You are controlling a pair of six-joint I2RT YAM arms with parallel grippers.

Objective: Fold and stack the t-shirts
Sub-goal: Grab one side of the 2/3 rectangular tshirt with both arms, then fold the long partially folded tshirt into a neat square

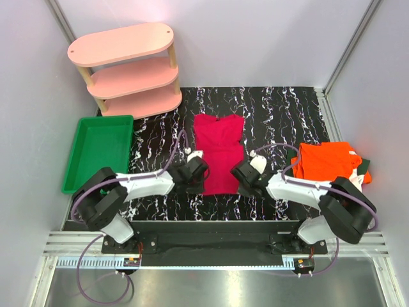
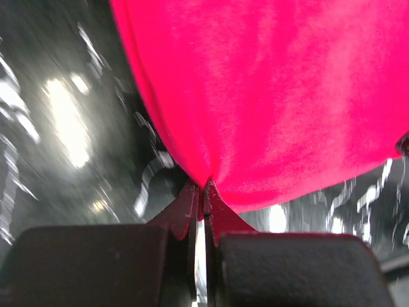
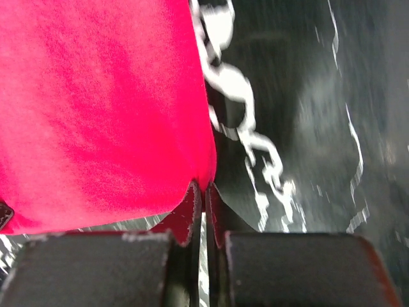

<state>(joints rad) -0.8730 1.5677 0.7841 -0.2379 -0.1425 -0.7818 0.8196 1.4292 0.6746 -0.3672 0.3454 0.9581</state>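
A crimson t-shirt lies lengthwise in the middle of the black marbled table, its sleeves folded in. My left gripper is at the shirt's near left corner, shut on the red cloth. At the near right corner my right gripper pinches the same shirt. In both wrist views the jaws are closed with a bit of hem between their tips. An orange t-shirt lies folded at the right, on top of a dark green one that peeks out at its right edge.
A green plastic tray sits at the table's left side. A pink three-tier shelf stands at the back left. Grey walls close in the table on the left, right and back.
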